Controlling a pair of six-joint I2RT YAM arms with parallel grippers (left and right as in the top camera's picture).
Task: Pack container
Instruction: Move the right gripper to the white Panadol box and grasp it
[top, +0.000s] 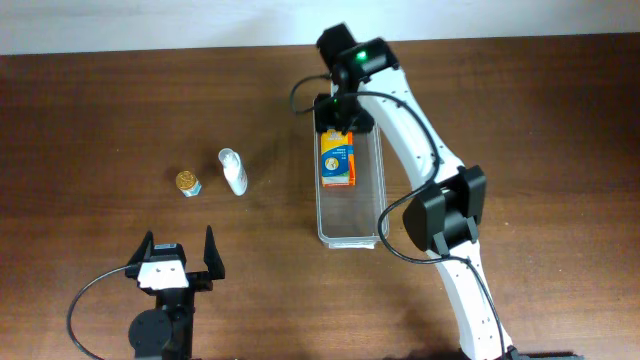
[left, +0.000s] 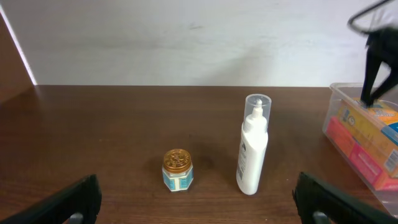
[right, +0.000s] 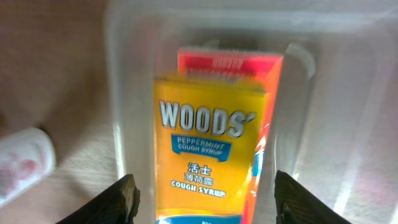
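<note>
The container (top: 349, 225) is a long clear bin lying lengthwise right of the table's middle. A yellow and orange cough syrup box (top: 338, 160) lies flat inside its far half. My right gripper (top: 341, 118) hangs over the bin's far end. In the right wrist view its fingers (right: 118, 200) stand open either side of the box (right: 211, 137), a gap on each side. A red panel shows at the box's far end. My left gripper (top: 180, 258) is wide open at the near left, nothing between its fingers (left: 69, 202).
A small gold-lidded jar (top: 187, 182) and a white bottle (top: 233, 171) sit on the brown table left of the container. In the left wrist view the jar (left: 177, 170) and bottle (left: 253, 146) stand ahead, with the container (left: 331, 123) at the right edge.
</note>
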